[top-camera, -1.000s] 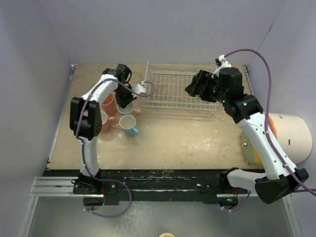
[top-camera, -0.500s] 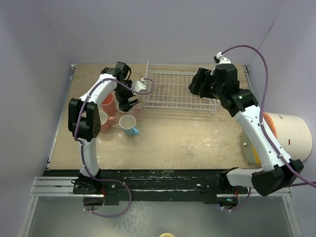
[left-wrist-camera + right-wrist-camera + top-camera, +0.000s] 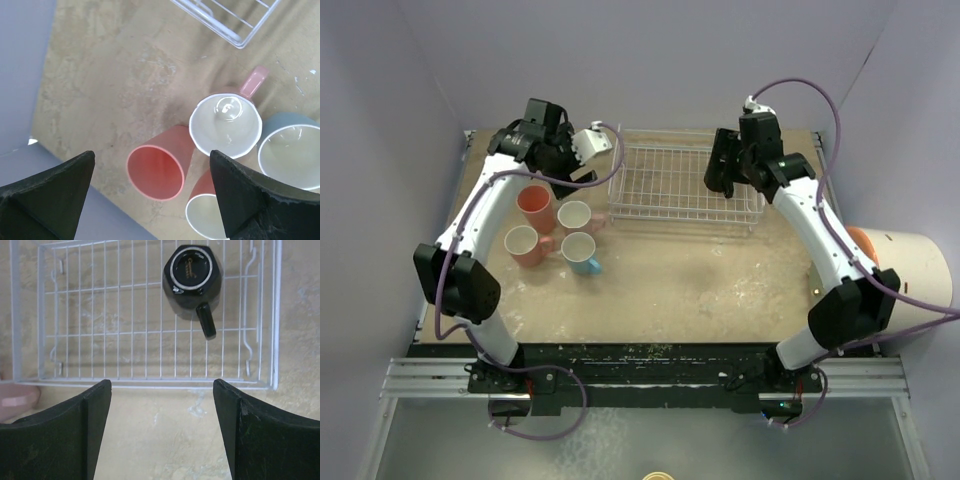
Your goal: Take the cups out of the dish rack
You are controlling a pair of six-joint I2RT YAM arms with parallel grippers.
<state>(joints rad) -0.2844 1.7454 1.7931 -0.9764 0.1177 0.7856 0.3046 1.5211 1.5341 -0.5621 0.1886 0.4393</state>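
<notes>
A black cup (image 3: 191, 277) sits in the right part of the dish rack (image 3: 100, 335), its handle pointing toward the near side. In the top view my right arm partly hides it. My right gripper (image 3: 162, 435) (image 3: 723, 170) hovers open over the rack's (image 3: 665, 185) right side. Left of the rack, a group of cups stands on the table. It holds a salmon one (image 3: 156, 170) (image 3: 534, 205), a pink one with a pale inside (image 3: 226, 125) (image 3: 574, 215), another pink one (image 3: 212, 215) (image 3: 523, 243) and a light blue one (image 3: 290, 152) (image 3: 581, 252). My left gripper (image 3: 150, 195) (image 3: 560, 158) hangs open and empty high above them.
A big white cylinder with an orange end (image 3: 905, 275) lies at the table's right edge, with a yellowish object (image 3: 828, 305) beside it. Purple walls close in the left, back and right. A rack corner (image 3: 235, 30) shows in the left wrist view.
My left gripper opened, let go of the pink cup with the pale inside, then rose. My right gripper swung farther back over the rack.
</notes>
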